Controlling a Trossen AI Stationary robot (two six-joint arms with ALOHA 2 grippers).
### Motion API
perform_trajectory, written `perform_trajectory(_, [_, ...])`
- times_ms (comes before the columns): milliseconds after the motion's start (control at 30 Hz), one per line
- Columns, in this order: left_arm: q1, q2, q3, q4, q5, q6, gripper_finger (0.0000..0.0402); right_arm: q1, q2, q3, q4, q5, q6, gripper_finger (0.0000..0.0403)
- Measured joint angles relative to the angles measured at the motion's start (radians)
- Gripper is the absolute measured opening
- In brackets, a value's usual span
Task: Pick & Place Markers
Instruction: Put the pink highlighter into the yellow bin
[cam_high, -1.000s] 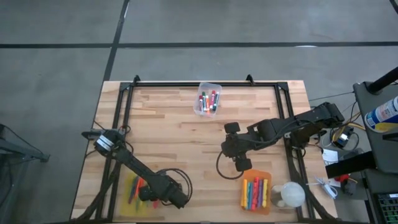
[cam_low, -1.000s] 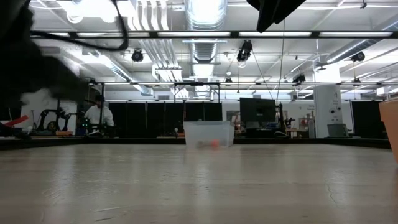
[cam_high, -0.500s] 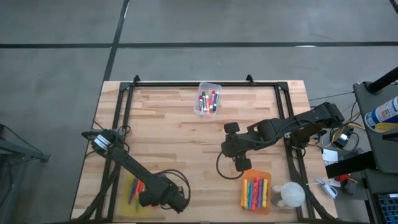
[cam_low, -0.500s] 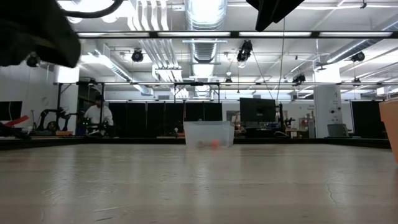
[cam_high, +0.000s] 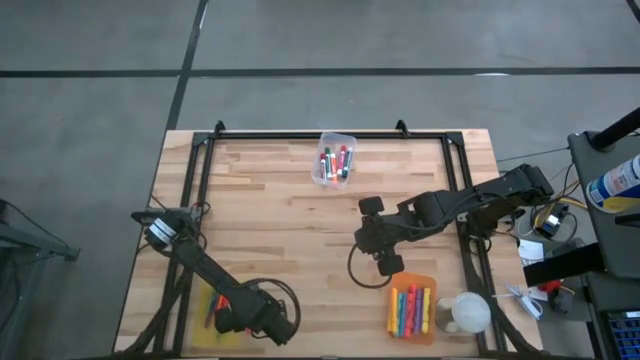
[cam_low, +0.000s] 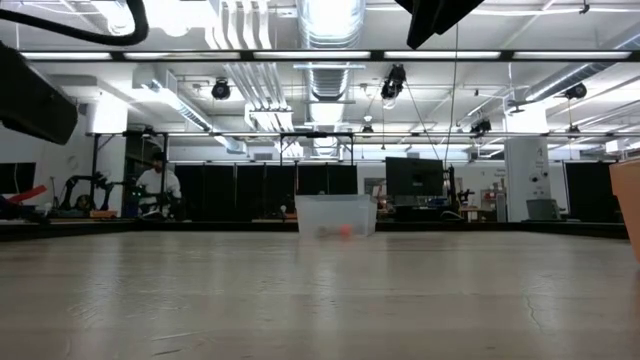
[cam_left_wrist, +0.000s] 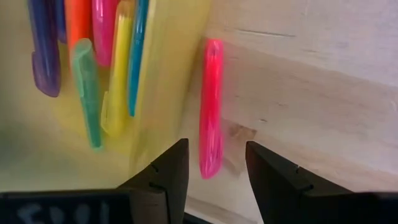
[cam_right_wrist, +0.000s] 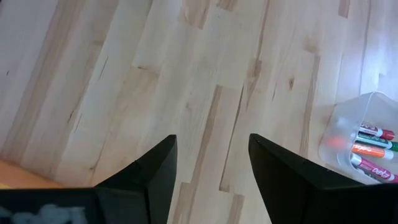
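Note:
My left gripper (cam_left_wrist: 214, 177) is open, low over the table's near-left corner (cam_high: 245, 320). A pink marker (cam_left_wrist: 211, 106) lies flat on the wood beside the wall of the yellow bin (cam_left_wrist: 168, 74). Its near end lies between my fingertips, and I see no touch. Several markers (cam_left_wrist: 93, 62) lie in the yellow bin (cam_high: 213, 305). My right gripper (cam_right_wrist: 208, 168) is open and empty above bare wood at mid-table (cam_high: 375, 245). More markers lie in the orange bin (cam_high: 412, 310) and in the clear bin (cam_high: 335, 160).
A white round thing (cam_high: 465, 312) sits next to the orange bin at the near right. The clear bin (cam_low: 337, 215) stands at the far middle and also shows in the right wrist view (cam_right_wrist: 364, 143). A person (cam_low: 158, 182) is in the room beyond.
My left gripper has gone a little toward the table's near-left corner, beside the yellow bin.

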Motion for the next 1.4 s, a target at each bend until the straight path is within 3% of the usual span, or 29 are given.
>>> perform_trajectory(733, [0.023, -0.006, -0.126, 0.186, 0.005, 0.045, 0.0151, 0.0, 0.0, 0.0, 0.006, -0.001, -0.009, 0.0192])
perform_trajectory(867, [0.035, -0.005, -0.117, 0.205, -0.035, 0.073, 0.0125, 0.0, 0.0, 0.0, 0.007, -0.002, -0.014, 0.0192])
perform_trajectory(1133, [0.041, -0.004, -0.117, 0.239, -0.086, 0.086, 0.0026, 0.0, 0.0, 0.0, 0.013, -0.002, -0.015, 0.0192])
perform_trajectory(1400, [0.055, -0.002, -0.063, 0.221, -0.195, 0.104, 0.0024, 0.0, 0.0, 0.0, 0.013, -0.002, -0.015, 0.0192])
